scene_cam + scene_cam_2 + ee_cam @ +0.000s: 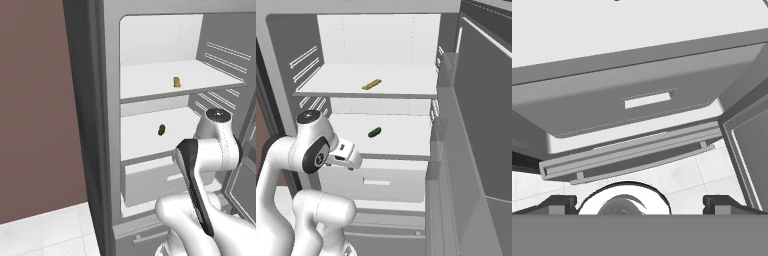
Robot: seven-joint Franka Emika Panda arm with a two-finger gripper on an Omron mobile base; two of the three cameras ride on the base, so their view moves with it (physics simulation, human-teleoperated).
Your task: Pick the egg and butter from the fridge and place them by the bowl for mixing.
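The fridge (109, 125) (286, 45) stands open, white inside. The butter (176, 82) (371, 84), a thin yellow stick, lies on the upper shelf. The egg and the bowl are out of view. My gripper (643, 205) is open, its two dark fingertips (559, 205) far apart with nothing between them. In the right base view the hand (343, 155) hangs in front of the fridge at the level of the middle shelf's front edge, well below the butter. It points down at the white drawer (647, 100) (381, 182) (150, 182).
A small dark green oblong item (161, 130) (374, 132) lies on the middle shelf. The open fridge door (481, 125) with ribbed racks (438, 150) stands close on the right. A brown wall (35, 100) and white floor tiles (45, 230) are to the left.
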